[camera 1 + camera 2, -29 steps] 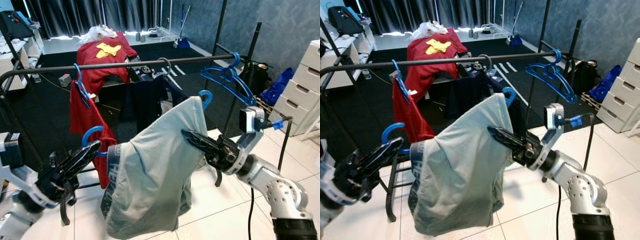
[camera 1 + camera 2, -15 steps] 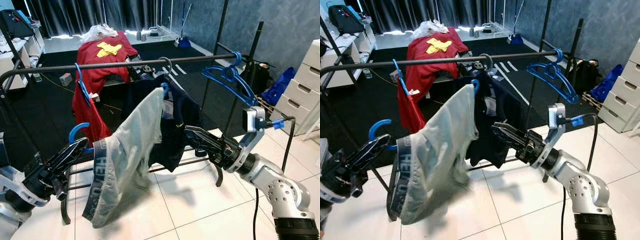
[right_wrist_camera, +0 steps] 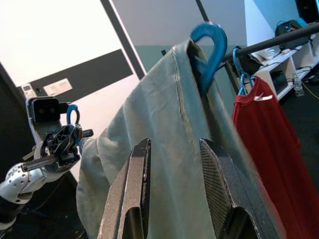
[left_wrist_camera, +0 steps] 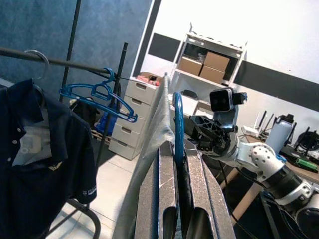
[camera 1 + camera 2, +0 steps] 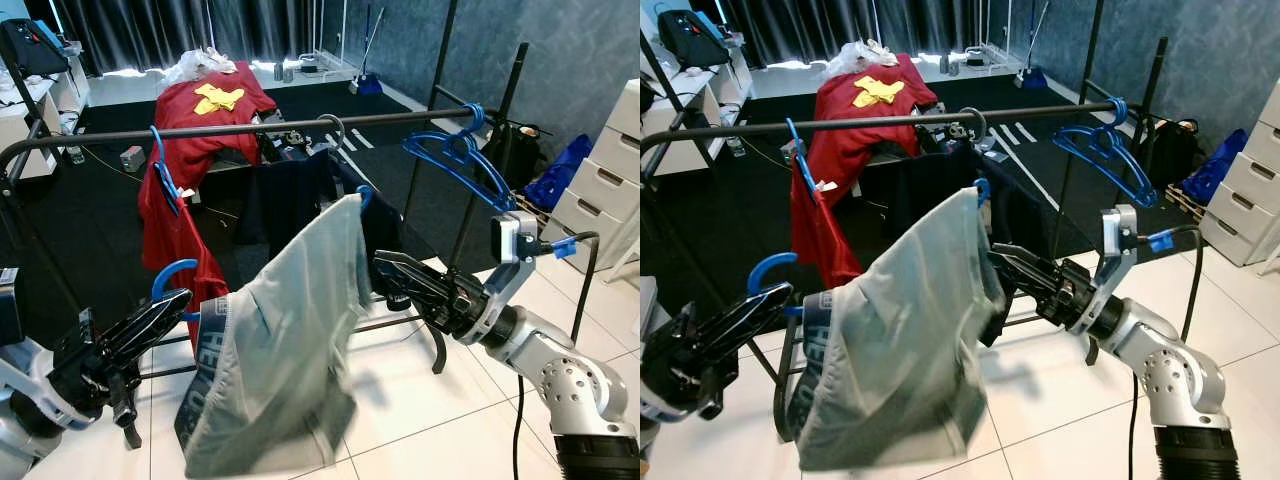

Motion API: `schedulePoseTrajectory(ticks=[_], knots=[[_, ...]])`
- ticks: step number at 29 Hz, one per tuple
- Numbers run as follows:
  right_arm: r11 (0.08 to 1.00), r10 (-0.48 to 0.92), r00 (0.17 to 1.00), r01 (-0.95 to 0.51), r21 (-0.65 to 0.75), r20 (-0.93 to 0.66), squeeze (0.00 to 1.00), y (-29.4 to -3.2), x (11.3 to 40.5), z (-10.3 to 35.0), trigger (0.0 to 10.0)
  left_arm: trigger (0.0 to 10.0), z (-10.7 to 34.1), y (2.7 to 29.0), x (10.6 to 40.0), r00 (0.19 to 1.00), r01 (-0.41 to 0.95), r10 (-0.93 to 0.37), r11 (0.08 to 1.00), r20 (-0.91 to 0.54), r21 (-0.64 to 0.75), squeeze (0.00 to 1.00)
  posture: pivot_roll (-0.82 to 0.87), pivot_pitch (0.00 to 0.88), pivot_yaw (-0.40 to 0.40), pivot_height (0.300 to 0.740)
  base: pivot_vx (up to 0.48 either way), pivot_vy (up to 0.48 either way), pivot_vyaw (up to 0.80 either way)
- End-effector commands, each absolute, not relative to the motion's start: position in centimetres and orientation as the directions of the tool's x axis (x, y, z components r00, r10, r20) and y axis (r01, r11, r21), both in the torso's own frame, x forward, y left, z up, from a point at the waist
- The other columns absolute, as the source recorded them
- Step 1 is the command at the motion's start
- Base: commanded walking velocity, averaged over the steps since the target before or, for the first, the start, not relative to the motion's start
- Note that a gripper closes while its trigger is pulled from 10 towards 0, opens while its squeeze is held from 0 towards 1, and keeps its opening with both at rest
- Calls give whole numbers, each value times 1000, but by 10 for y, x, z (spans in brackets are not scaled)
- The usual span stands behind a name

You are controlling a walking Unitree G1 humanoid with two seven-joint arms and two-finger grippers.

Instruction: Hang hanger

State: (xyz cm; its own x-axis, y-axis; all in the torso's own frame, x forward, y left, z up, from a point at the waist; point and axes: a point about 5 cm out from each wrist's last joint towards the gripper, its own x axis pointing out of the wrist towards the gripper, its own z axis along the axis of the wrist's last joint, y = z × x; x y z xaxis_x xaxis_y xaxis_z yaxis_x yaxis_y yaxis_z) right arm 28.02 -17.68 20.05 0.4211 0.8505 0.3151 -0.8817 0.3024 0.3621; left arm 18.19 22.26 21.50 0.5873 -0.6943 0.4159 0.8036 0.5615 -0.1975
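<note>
Left gripper (image 4: pixel 180 164) fingers pinch blue hanger (image 4: pixel 177 122) carrying grey garment (image 5: pixel 285 340); right gripper (image 3: pixel 174 164) fingers spread, beside garment.

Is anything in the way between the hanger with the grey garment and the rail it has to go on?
Nothing visible blocks the way: left gripper holds the blue hanger with the grey garment in front of the rail. On it hang a red shirt, a dark shirt and an empty hanger.
</note>
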Motion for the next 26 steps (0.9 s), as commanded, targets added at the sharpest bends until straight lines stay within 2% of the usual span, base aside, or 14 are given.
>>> schedulePoseTrajectory(ticks=[1,12,13,15,16,17,18,19,20,21,22,26], knots=[[288,857,403,-891,351,321,0,-178,278,204,10000,0,220,221,180,556,826,-724,537,409,-172,0,-75,0,8,740,0,0,0],[280,865,393,-894,351,312,0,-180,275,203,10000,0,228,209,174,481,872,-775,470,410,-137,0,-77,0,10,740,0,0,0],[276,868,389,-894,352,309,0,-179,274,202,10000,392,229,206,173,465,881,-783,454,412,-131,0,-76,0,8,740,0,0,0],[274,869,388,-895,353,307,0,-179,274,202,10000,392,230,204,173,455,886,-788,445,414,-127,0,-76,0,8,740,0,0,0],[271,871,384,-895,354,305,0,-178,274,201,10000,3059,231,202,172,445,892,-793,436,416,-123,0,-76,0,8,740,0,0,0],[271,871,384,-895,354,305,0,-178,274,201,10000,3059,231,202,172,445,892,-793,436,416,-123,0,-76,0,8,740,0,0,0],[268,873,382,-896,355,303,0,-177,274,201,10000,3843,232,200,172,437,895,-797,429,417,-118,0,-77,0,8,740,0,0,0],[268,873,382,-896,355,303,0,-177,274,201,10000,3843,232,200,172,437,895,-797,429,417,-118,0,-77,0,8,740,0,0,0],[265,875,379,-896,355,302,0,-177,274,201,10000,7137,233,199,172,431,898,-800,424,418,-115,0,-76,0,6,740,0,0,0],[264,876,377,-896,356,300,0,-177,274,201,10000,7137,233,197,172,425,901,-803,419,418,-112,0,-76,0,6,740,0,0,0],[263,877,376,-896,357,298,0,-177,274,200,10000,8588,234,196,172,421,903,-805,415,418,-110,0,-77,0,7,740,0,0,0],[259,880,373,-896,359,295,0,-176,273,200,10000,9020,234,195,172,413,907,-808,408,420,-107,0,-79,0,5,740,0,0,0]])
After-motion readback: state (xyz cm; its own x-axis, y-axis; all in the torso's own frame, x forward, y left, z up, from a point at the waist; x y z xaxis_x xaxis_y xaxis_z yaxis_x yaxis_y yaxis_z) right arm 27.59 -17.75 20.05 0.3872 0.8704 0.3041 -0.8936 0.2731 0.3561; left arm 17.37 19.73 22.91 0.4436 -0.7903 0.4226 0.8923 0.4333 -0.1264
